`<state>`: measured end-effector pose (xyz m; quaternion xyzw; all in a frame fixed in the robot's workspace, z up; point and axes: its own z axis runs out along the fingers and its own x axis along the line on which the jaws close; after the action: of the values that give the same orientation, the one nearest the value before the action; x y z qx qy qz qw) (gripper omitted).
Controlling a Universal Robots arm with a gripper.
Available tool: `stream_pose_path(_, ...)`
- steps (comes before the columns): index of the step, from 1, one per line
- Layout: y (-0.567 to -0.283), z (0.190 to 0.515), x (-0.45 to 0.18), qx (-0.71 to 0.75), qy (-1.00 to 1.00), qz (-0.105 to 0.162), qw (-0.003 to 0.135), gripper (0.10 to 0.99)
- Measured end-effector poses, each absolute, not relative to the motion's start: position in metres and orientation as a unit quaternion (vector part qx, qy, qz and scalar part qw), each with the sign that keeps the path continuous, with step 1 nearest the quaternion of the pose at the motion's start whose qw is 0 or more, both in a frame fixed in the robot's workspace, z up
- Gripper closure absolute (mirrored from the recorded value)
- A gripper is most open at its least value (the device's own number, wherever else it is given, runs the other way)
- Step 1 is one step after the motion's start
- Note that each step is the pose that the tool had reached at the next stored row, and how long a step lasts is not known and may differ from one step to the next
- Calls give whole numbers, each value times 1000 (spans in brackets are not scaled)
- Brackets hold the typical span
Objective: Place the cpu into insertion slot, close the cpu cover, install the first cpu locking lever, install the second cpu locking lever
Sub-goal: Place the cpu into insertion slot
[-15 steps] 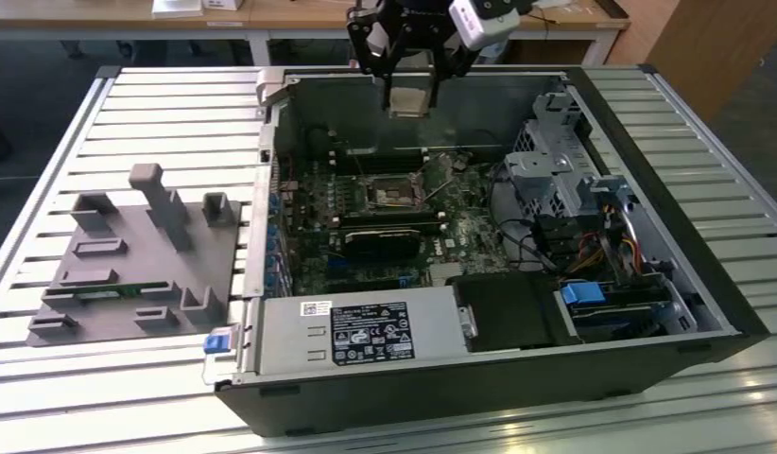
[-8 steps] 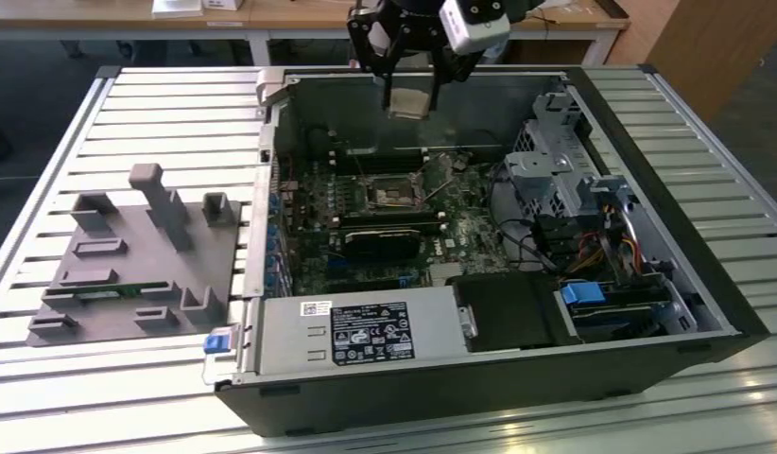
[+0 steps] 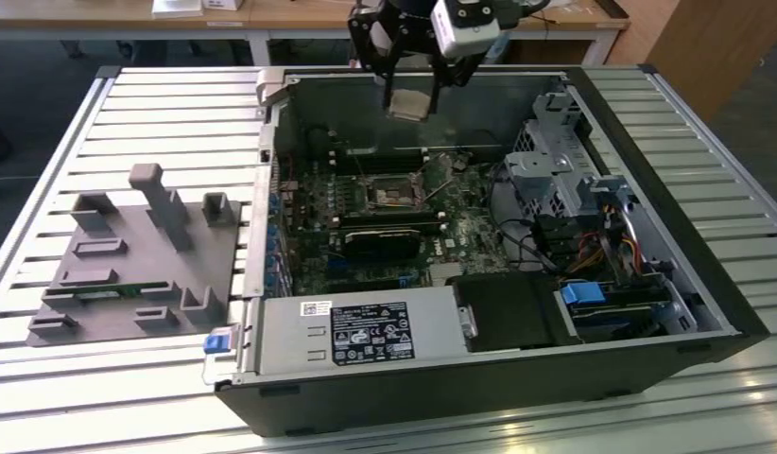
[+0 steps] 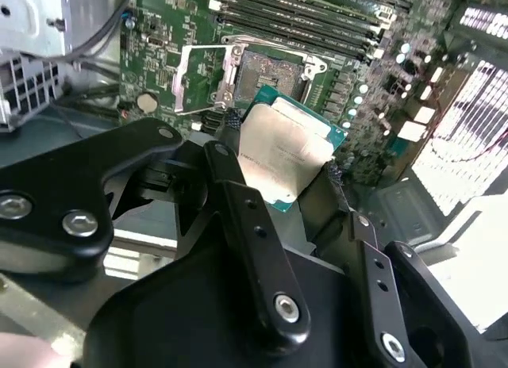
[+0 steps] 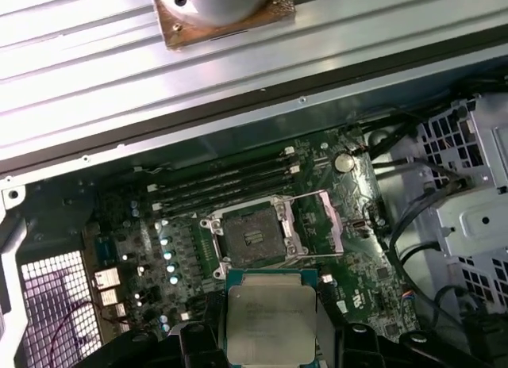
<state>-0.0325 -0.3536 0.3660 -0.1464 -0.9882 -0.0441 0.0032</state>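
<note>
My gripper (image 3: 410, 95) hangs above the back of the open computer case, shut on the cpu (image 3: 407, 104), a small square chip with a silvery top. In both wrist views the cpu (image 4: 286, 154) (image 5: 270, 312) sits pinched by its edges between the black fingers (image 4: 230, 142). Below it on the green motherboard lies the insertion slot (image 3: 395, 194) (image 4: 270, 73) (image 5: 252, 237), bare, with nothing in it. The cpu cover (image 4: 202, 78) (image 5: 321, 221) stands flipped open beside the slot. The cpu is well above the slot and apart from it.
Long black memory slots (image 5: 222, 185) run beside the socket. A metal drive cage (image 3: 559, 175) with cables stands at the exterior view's right, a power supply (image 3: 363, 331) at the case's front. A grey fixture block (image 3: 136, 255) lies on the slatted table (image 3: 174, 113).
</note>
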Motion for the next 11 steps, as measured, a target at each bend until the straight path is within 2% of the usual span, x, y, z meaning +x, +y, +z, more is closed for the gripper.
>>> stream_pose_path(11,-353,364,-33,-223,-974,-44,0,545)
